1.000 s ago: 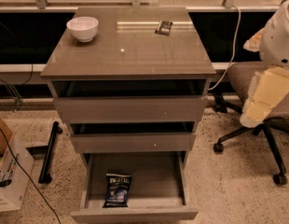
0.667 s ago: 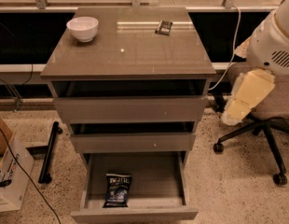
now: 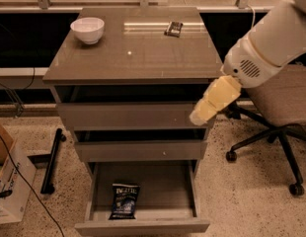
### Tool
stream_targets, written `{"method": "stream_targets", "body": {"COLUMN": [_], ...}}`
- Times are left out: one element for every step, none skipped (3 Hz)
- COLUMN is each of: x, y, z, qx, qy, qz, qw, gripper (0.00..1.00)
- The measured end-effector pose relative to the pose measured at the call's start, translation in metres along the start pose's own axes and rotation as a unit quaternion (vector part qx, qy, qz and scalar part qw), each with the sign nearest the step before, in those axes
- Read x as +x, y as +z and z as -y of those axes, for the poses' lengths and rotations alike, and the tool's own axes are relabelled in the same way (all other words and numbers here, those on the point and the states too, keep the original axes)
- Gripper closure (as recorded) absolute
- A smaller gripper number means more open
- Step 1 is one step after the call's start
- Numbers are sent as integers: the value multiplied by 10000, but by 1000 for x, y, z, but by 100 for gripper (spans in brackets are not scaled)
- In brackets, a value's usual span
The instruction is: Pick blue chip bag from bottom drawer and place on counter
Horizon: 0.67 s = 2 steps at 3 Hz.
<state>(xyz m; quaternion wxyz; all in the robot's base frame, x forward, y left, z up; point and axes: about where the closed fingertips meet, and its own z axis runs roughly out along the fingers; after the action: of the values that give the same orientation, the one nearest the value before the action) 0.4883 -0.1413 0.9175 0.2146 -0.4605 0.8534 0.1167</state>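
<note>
Blue chip bag (image 3: 125, 200): it lies flat on the floor of the open bottom drawer (image 3: 143, 226), left of centre and near the front wall, about 7 o'clock within the drawer.
Gripper (image 3: 200, 115): it hangs at the cabinet's right front corner, level with the top drawer front, well above the bag and at about 1 o'clock from it. It is fully open. It has no hold of the bag.
Step in hand: we judge it to be the reach down to the bag.
Doing it well: we would swing toward 7 o'clock and descend in front of the middle drawer's face, which sits just past the bag at 12 o'clock. We would then take the bag across its narrow width, gripping the body, not a crinkly edge.
Worktop (image 3: 143, 58): a white bowl (image 3: 88, 29) sits at 10 o'clock and a small dark packet (image 3: 173, 28) at 1 o'clock, so the bare middle suits the placing.
</note>
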Motion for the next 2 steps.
{"method": "stream_targets", "body": {"x": [-15, -26], "y": [42, 86], "z": [0, -3], "qx": [-294, -566], "qy": [482, 879], "qz": [248, 447], "qw": [9981, 9935], "gripper": [0, 0]}}
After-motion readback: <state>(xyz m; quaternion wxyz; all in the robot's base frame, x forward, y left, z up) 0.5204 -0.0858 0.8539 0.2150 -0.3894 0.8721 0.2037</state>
